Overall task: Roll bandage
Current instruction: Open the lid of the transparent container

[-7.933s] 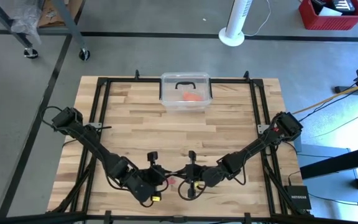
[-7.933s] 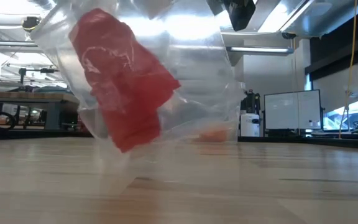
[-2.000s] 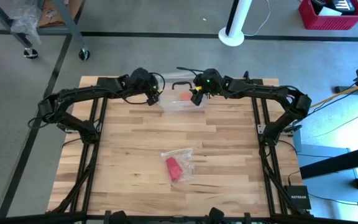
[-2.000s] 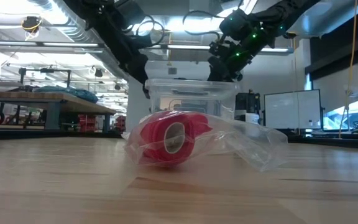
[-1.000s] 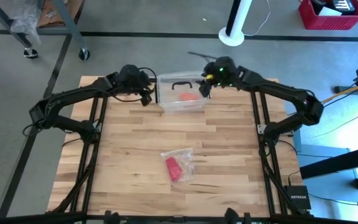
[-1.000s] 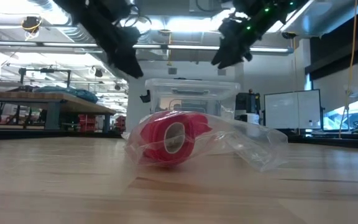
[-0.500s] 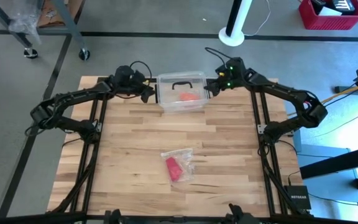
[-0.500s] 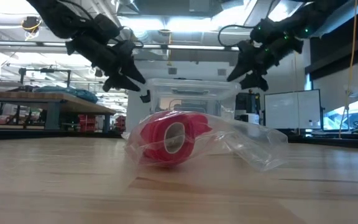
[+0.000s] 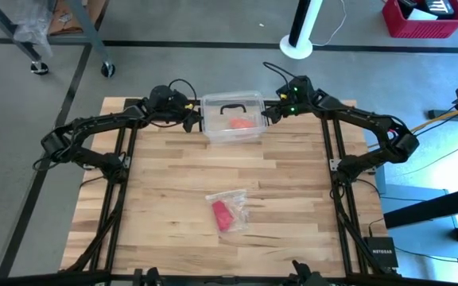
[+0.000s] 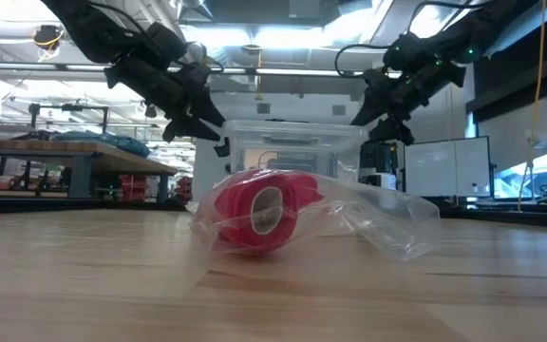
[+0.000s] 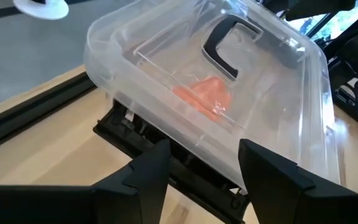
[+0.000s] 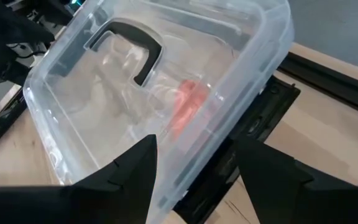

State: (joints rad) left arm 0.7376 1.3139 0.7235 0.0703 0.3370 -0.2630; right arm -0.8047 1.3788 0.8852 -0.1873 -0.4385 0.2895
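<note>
The bandage point(image 9: 222, 214) is a small red roll inside a crinkly clear bag point(image 9: 237, 202), lying on its side on the wood near the table's middle; the low view faces its open core point(image 10: 259, 211). At the far edge stands a clear lidded box point(image 9: 233, 119) with a black lid handle point(image 11: 225, 46) and an orange-red lump point(image 11: 205, 96) inside. My left gripper point(image 9: 192, 120) stands open just off the box's left end point(image 11: 204, 149). My right gripper point(image 9: 266, 114) stands open just off its right end point(image 12: 196, 143). Both slant down toward the box.
Black frame rails point(image 9: 126, 159) run along the table's left, right and far sides. Bare wood point(image 9: 229, 163) lies between box and bag. Beyond the table are a white fan base point(image 9: 296, 46) and a red crate point(image 9: 424, 17) on the floor.
Both grippers have gone from the table's near side out to the box and rolled at the wrist, so that they now point slantwise at its two ends. The fingers have opened. Bag and bandage have been set down on the wood.
</note>
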